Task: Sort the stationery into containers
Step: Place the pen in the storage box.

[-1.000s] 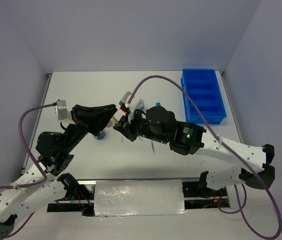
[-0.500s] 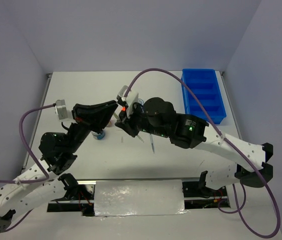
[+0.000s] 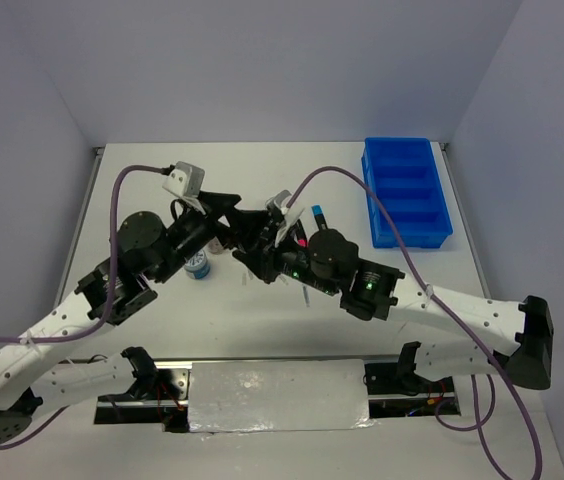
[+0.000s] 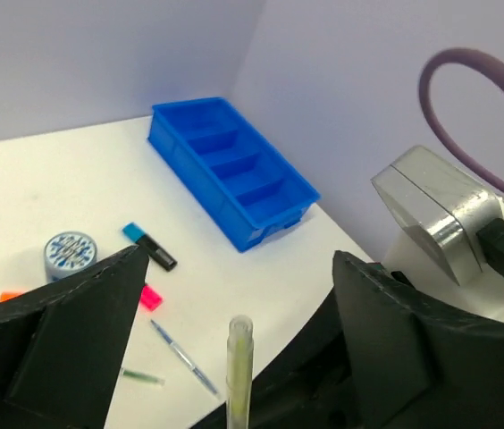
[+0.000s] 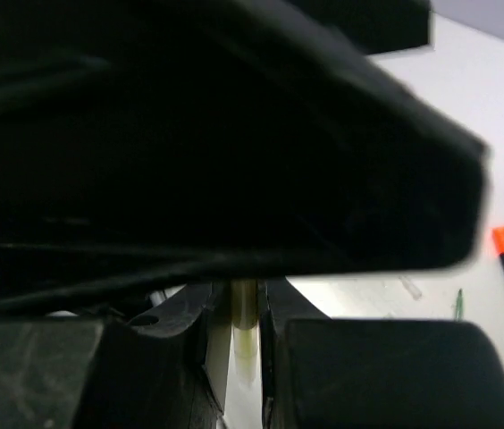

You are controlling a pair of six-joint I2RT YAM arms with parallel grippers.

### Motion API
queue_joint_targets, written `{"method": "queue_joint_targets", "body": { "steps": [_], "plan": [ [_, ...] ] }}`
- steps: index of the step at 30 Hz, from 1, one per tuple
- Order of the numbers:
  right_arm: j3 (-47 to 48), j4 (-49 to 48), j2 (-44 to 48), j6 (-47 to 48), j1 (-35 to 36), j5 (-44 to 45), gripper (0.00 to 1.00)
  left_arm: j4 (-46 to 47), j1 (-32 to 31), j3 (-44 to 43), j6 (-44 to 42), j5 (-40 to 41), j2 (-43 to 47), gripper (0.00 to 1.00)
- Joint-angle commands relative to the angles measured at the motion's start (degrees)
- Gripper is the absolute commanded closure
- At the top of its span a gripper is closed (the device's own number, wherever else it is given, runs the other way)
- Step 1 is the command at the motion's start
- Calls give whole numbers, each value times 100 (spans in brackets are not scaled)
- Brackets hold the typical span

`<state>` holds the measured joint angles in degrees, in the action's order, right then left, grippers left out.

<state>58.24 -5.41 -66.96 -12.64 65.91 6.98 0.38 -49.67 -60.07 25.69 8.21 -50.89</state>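
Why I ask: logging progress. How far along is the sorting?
Done: nothing; the blue tray looks empty. In hand: the right gripper is shut on a pale pen, between the open jaws of the left gripper. Left: round tub, blue-capped highlighter, pink highlighter, thin pen on the table.

Pale yellow-green pen (image 4: 239, 366) between the black jaws of the left gripper (image 4: 239, 264). Beyond these jaws: bright blue tray (image 4: 234, 170); round tub (image 4: 71, 253), white with blue pattern on lid; black highlighter (image 4: 149, 248) with light blue cap; pink cap (image 4: 150, 297); thin blue pen (image 4: 183, 356). To the right of the jaws, purple cable (image 4: 480, 57) and silver-grey box (image 4: 435, 210). White table (image 4: 55, 179).
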Motion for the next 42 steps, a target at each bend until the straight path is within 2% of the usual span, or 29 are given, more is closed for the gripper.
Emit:
{"method": "queue_joint_targets", "body": {
  "steps": [1,3,4,6,7,8,10,12,13,16,18,19,23,29,32,36,42],
  "plan": [
    [-58,-367,-45,-668,-227,259,100,-353,-148,-530,225,476,-122,1],
    [-163,-172,-54,-1018,-560,399,100,-687,-131,-838,557,1241,-166,1],
    [-233,-23,-28,-1143,-683,452,100,-1124,-131,-1248,629,1932,-210,1],
    [-365,223,86,-1606,-1121,680,100,-1810,-131,-1760,1040,2778,-402,1],
    [-409,381,139,-1836,-1298,986,100,-2179,-122,-2258,1147,3514,-473,1],
    [-505,713,200,-2064,-1526,1120,100,-2818,-122,-2481,1218,3782,-535,1],
    [-611,1206,402,-2759,-2255,1436,100,-3271,-122,-2763,1245,4135,-589,1],
    [-726,1445,595,-3250,-2791,1734,100,-3448,-131,-2624,1071,4058,-301,1],
    [-761,1655,648,-3445,-3264,2302,100,-3414,-122,-2275,982,3944,-150,1],
    [-849,1946,737,-4121,-4143,3322,100,-3159,-122,-1345,578,3024,605,1],
    [-797,2009,606,-4377,-4585,3494,100,-3254,-122,-764,420,2854,1079,1],
    [-718,2183,527,-4500,-5039,3520,100,-3351,-122,-621,393,2853,1203,1],
    [-183,2860,-262,-5482,-5850,3424,100,-3799,-122,39,445,3160,1582,1],
    [635,4354,-1510,-7372,-6099,3775,100,-3897,-122,470,463,2643,1548,1],
    [1180,4986,-2143,-7769,-6239,3767,100,-3941,-122,523,428,2572,1477,1],
    [1497,5198,-2620,-8016,-6292,3749,100,-3888,-122,576,340,2475,1477,1],
    [1331,5059,-2787,-8342,-6415,3583,99,-3888,-122,576,287,2467,1486,1]
  ]
}}
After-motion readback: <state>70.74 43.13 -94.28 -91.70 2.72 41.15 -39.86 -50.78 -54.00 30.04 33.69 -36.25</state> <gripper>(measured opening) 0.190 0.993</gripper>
